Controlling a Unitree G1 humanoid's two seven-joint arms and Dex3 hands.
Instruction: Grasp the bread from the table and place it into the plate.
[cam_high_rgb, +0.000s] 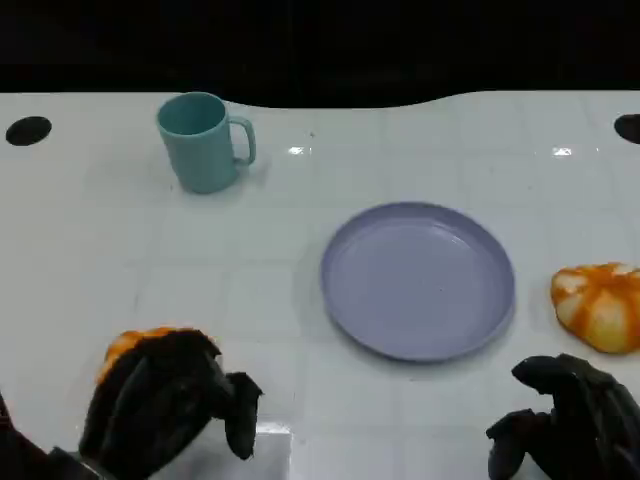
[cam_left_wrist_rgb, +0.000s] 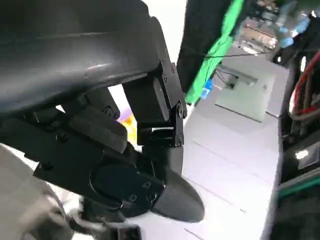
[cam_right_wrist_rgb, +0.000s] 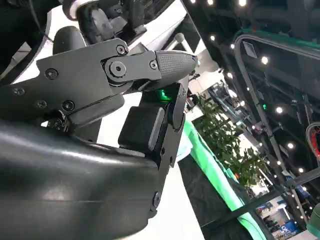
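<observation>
An orange bread (cam_high_rgb: 128, 345) peeks out from behind my left hand (cam_high_rgb: 165, 405) at the table's near left. That hand hovers above the bread, hiding most of it. In the left wrist view a patch of the yellow-orange bread (cam_left_wrist_rgb: 128, 126) shows between the curled fingers (cam_left_wrist_rgb: 155, 107). The lilac plate (cam_high_rgb: 345, 300) lies empty at the table's middle, to the right of that hand. My right hand (cam_high_rgb: 570, 425) hovers at the near right, fingers curled in with nothing in them, just short of a second orange-and-white bread (cam_high_rgb: 600, 305).
A teal mug (cam_high_rgb: 200, 140) stands at the back left, its handle to the right. The white table (cam_high_rgb: 250, 260) ends in a dark edge at the back, with a black hole (cam_high_rgb: 28, 130) at the far left.
</observation>
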